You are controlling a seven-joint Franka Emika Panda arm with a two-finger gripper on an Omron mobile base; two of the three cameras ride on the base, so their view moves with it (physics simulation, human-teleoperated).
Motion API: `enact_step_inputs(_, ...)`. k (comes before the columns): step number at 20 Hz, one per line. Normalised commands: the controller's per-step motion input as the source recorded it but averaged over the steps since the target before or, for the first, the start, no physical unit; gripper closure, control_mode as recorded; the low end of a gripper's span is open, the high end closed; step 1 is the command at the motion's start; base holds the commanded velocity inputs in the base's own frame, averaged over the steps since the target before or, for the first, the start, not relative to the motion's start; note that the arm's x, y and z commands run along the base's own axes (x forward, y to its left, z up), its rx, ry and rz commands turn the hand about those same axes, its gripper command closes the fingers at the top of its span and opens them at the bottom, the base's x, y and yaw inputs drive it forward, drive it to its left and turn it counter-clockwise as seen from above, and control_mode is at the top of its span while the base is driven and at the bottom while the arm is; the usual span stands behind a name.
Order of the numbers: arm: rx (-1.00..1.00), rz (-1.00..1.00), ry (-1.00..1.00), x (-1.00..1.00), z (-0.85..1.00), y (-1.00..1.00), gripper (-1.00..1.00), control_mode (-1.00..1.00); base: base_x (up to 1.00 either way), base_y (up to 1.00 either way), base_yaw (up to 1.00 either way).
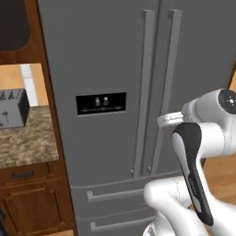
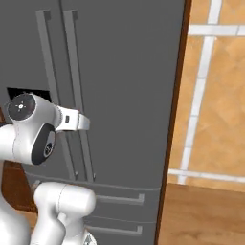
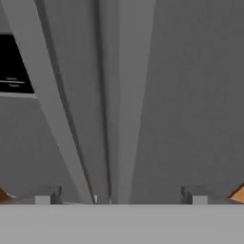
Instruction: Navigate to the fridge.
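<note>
Left base view: fridge (image 1: 110, 55) dead ahead, close, black dispenser panel (image 1: 101, 104) on left door, toaster (image 1: 13, 108) on counter (image 1: 25, 143) leftward. Hand view: gripper (image 3: 119, 195) released, fingers spread wide, facing door handles (image 3: 128, 95).

The tall grey stainless French-door fridge (image 1: 106, 60) runs past the top edge in both base views — its top goes unseen. The white arm covers part of its two bottom drawers (image 1: 115, 193). The small silver toaster (image 1: 13, 108) is cut by the left edge; the black dispenser panel's (image 1: 101, 104) controls are too small to read.
</note>
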Motion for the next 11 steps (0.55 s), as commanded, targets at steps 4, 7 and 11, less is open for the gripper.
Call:
enact_step_inputs(4, 0.00, 0.00, 0.00, 0.00, 0.00, 0.00, -1.00, 1.00, 1.00, 0.00, 0.06)
enact_step_inputs(7, 0.00, 0.00, 0.00, 0.00, 0.00, 0.00, -1.00, 1.00, 1.00, 0.00, 0.26)
enact_step_inputs(11, 0.00, 0.00, 0.00, 0.00, 0.00, 0.00, -1.00, 1.00, 1.00, -0.21, 0.57)
